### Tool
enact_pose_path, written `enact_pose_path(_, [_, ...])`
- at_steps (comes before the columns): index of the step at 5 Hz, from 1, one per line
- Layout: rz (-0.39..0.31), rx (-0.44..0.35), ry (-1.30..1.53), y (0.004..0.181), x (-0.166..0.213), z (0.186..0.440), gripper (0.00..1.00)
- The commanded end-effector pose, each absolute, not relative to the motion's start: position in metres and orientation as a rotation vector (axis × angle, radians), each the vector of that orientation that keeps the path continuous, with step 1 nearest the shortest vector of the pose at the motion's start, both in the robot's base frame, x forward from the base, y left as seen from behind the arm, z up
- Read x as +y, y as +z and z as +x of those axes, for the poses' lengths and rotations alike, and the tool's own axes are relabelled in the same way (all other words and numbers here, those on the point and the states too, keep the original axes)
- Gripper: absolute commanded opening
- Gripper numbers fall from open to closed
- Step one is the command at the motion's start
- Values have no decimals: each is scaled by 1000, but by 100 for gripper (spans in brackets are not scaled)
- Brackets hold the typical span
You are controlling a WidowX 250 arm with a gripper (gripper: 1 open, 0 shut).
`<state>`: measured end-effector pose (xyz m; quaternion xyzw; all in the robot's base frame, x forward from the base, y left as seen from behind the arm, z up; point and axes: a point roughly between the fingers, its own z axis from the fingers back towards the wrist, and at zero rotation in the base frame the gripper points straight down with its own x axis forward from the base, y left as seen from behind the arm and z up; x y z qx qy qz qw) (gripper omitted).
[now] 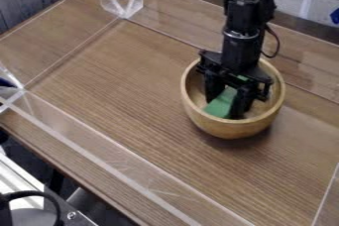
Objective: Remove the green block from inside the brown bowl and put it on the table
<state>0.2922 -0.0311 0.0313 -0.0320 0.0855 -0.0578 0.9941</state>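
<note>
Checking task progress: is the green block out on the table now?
No, the block is inside the bowl.

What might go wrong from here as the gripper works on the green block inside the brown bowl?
The gripper is down inside the brown bowl, close to its wall, so it could catch the rim when lifting. Its dark fingers partly cover the green block, so an off-centre grip might let it slip.

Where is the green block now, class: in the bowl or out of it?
In. The green block shows below the bowl's rim, inside its walls, partly hidden by the dark jaws.
</note>
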Motion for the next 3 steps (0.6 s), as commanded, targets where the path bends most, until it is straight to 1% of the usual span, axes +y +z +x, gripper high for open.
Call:
enact_pose_path(1, [-70,53,-111,71,-28,306,0])
enact_pose_path(3, [-62,-69,-59,132,-6,313,0])
